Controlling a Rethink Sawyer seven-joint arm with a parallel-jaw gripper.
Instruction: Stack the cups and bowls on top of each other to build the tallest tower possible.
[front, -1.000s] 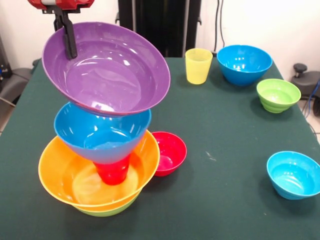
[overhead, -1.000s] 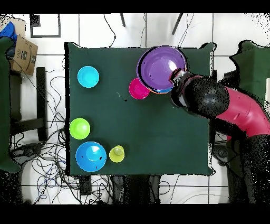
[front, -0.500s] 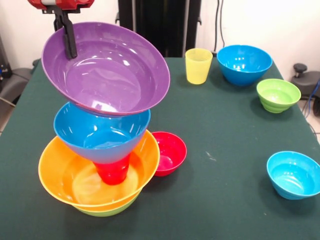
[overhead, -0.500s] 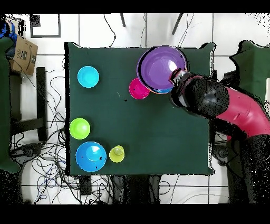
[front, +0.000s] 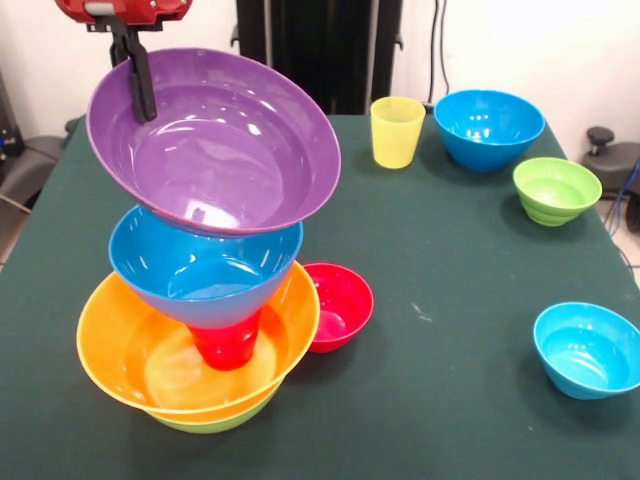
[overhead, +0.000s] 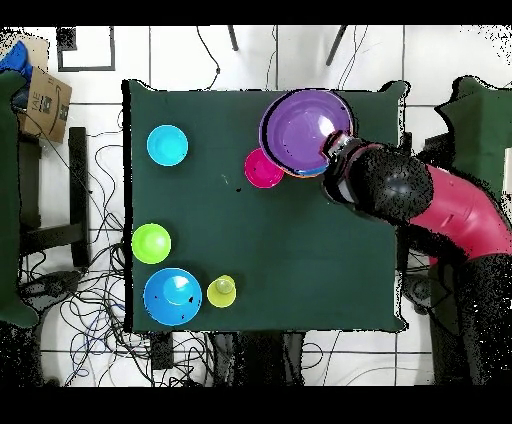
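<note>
The purple bowl (front: 215, 140), upper left of the frame, stays tilted above the blue bowl (front: 205, 275), the orange bowl (front: 130, 350) and the red cup (front: 225, 345). The gripper (front: 138, 75) is still clamped on its rim, so it is not yet released onto the tower.

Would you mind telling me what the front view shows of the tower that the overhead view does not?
Only the front view shows the layers: the tilted purple bowl above a blue bowl, a red cup, an orange bowl and a lime-green bowl. Only the overhead view shows the arm reaching in from the side. Both show the small red bowl beside the tower and the gripper at the purple bowl's rim.
</note>
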